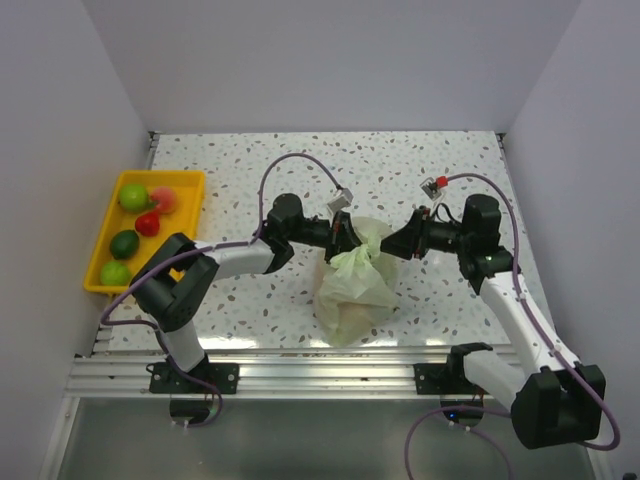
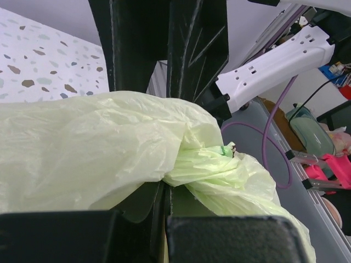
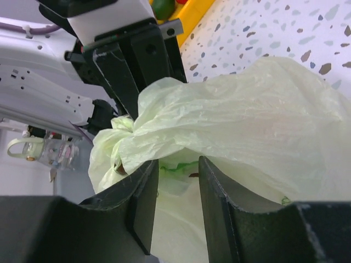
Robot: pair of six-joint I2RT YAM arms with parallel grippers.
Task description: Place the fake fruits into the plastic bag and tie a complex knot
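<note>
Plastic bag: pale green and crinkled, standing at the middle of the speckled table between the two arms, its body bulging towards the near edge.
Knot: a twisted bunch of film at the bag's neck, on top of the bag and between the two grippers.
Left gripper: clenched on a fold of the bag just left of the knot; the film runs into the thin slit between its fingers.
Right gripper: part open at the bunched film on the knot's right side, jaws apart and not yet gripping the plastic.
Fake fruits: five lie in the yellow tray, three green, one red and one pinkish orange.
Bag contents: a faint pink-orange tint shows through the film, possibly fruit inside; the shapes are too blurred to count.
Yellow tray: at the table's left edge, well apart from the bag.
</note>
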